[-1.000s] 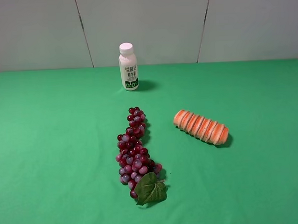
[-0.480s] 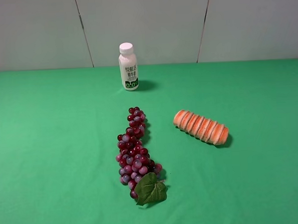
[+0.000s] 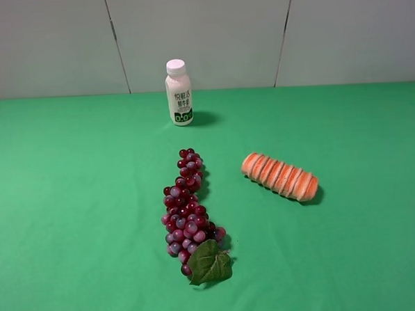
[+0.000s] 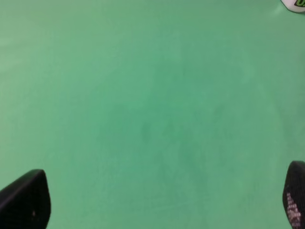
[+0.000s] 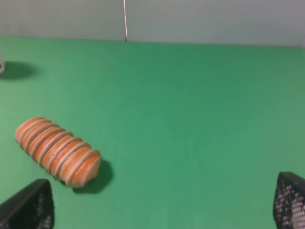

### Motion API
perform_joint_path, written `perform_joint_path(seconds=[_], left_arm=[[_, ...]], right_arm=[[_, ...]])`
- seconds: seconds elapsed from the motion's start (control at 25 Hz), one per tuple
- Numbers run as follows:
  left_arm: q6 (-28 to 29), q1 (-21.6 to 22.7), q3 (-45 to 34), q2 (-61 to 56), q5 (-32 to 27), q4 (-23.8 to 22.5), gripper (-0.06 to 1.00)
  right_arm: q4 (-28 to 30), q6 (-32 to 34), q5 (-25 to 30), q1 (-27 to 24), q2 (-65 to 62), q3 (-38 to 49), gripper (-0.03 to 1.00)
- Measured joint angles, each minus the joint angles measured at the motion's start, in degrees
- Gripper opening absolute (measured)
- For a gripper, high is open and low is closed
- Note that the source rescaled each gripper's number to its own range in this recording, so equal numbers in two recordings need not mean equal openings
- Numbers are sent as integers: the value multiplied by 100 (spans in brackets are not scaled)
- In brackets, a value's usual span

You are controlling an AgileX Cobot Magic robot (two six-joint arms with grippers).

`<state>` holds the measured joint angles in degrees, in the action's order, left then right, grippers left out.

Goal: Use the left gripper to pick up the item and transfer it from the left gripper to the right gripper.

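Observation:
The orange-and-cream ribbed bread loaf [image 3: 279, 176] lies on the green cloth right of the middle, slanting down to the right. It also shows in the right wrist view [image 5: 58, 151], lying free ahead of the right gripper [image 5: 164, 205]. That gripper is open, its two black fingertips [image 5: 28, 207] far apart and touching nothing. The left gripper [image 4: 157, 200] is open too, with its fingertips [image 4: 26, 200] spread over bare green cloth. Neither arm shows in the exterior high view.
A dark red grape bunch with a green leaf [image 3: 191, 215] lies left of the loaf. A white bottle [image 3: 178, 92] stands upright at the back near the grey wall; its base edge shows in the left wrist view [image 4: 294, 5]. Green cloth [image 3: 71, 204] covers the table.

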<state>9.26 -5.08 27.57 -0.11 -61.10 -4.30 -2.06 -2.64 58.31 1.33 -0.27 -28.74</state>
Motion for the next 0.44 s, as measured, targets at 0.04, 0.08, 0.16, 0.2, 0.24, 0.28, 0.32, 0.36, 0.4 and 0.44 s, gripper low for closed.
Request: perform_joint_path(seconds=[0.04, 0.08, 0.16, 0.2, 0.24, 0.28, 0.32, 0.36, 0.4, 0.44], left_arm=[[0, 0, 0, 0, 0, 0, 97], [0, 0, 0, 0, 0, 0, 97], [0, 0, 0, 0, 0, 0, 97], [0, 0, 0, 0, 0, 0, 97], [0, 0, 0, 0, 0, 0, 97], [0, 0, 0, 0, 0, 0, 97], [0, 0, 0, 0, 0, 0, 97], [0, 0, 0, 0, 0, 0, 97], [0, 0, 0, 0, 0, 0, 97], [0, 0, 0, 0, 0, 0, 97]], right_arm=[[0, 0, 0, 0, 0, 0, 100], [0, 0, 0, 0, 0, 0, 100], [0, 0, 0, 0, 0, 0, 100], [0, 0, 0, 0, 0, 0, 100], [0, 0, 0, 0, 0, 0, 100], [0, 0, 0, 0, 0, 0, 100], [0, 0, 0, 0, 0, 0, 100], [0, 0, 0, 0, 0, 0, 100], [0, 0, 0, 0, 0, 0, 100], [0, 0, 0, 0, 0, 0, 100]])
